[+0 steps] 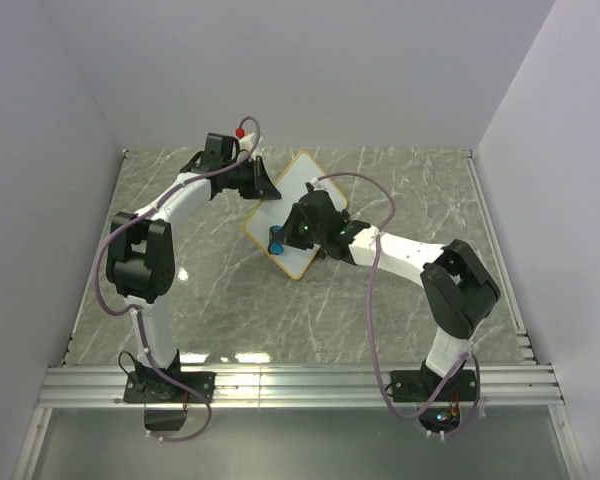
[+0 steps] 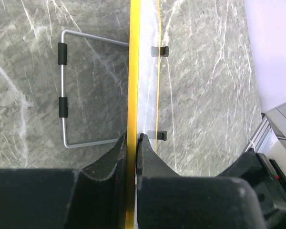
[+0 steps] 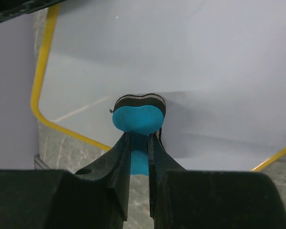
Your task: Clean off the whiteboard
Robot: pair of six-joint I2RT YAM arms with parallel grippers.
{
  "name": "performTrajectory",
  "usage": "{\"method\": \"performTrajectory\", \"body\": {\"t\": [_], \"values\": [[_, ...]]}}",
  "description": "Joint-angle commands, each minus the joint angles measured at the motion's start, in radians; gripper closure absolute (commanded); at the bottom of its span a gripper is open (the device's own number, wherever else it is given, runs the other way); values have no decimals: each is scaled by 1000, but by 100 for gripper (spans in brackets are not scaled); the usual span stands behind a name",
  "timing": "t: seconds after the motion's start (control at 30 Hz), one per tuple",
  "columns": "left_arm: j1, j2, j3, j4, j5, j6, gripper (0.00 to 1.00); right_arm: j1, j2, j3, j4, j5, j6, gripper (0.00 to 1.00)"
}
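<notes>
the left end effector [image 2: 132, 139] is nearly closed, clenched on the yellow frame edge of the whiteboard [image 2: 132, 71], with one finger on each side. the right end effector [image 3: 139, 138] is just as narrow and is grasping the eraser [image 3: 137, 119], whose dark felt face presses on the board's white surface near a rounded corner. in the top view the board sits just above the frame's centre, between the two end effectors, on the bench [image 1: 410, 200]. there is one board and one eraser. at the upper left of the left wrist view is one bent wire stand [image 2: 62, 81] with two black sleeves. two small dark feet [image 2: 159, 51] show on the board's other side. the eraser is blue and smooth with a lobed end. the bench is grey with white marble veins.
</notes>
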Motion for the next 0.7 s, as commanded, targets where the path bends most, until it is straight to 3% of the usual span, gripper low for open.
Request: {"method": "performTrajectory", "body": {"t": [0.0,0.17,0.23,0.27,0.37,0.63,0.67], "values": [[-32,-1,-22,-91,-98,58,100,27,47,41,-28,-44,4,100],[-32,-15,-39,-88,-116,61,100,-19,-32,-40,-61,0,-7,100],[-32,-15,-42,-92,-125,64,95,-51,-98,-69,-92,26,-33,100],[-34,-15,-42,-92,-131,65,91,-66,-123,-97,-120,45,-44,100],[-32,-24,-46,-89,-141,65,60,-118,-233,-152,-166,75,-76,100],[-32,-81,-42,-109,-179,61,41,-214,-535,-267,-290,143,-150,100],[-32,-87,-43,-108,-183,58,31,-220,-556,-280,-313,146,-156,100]]}}
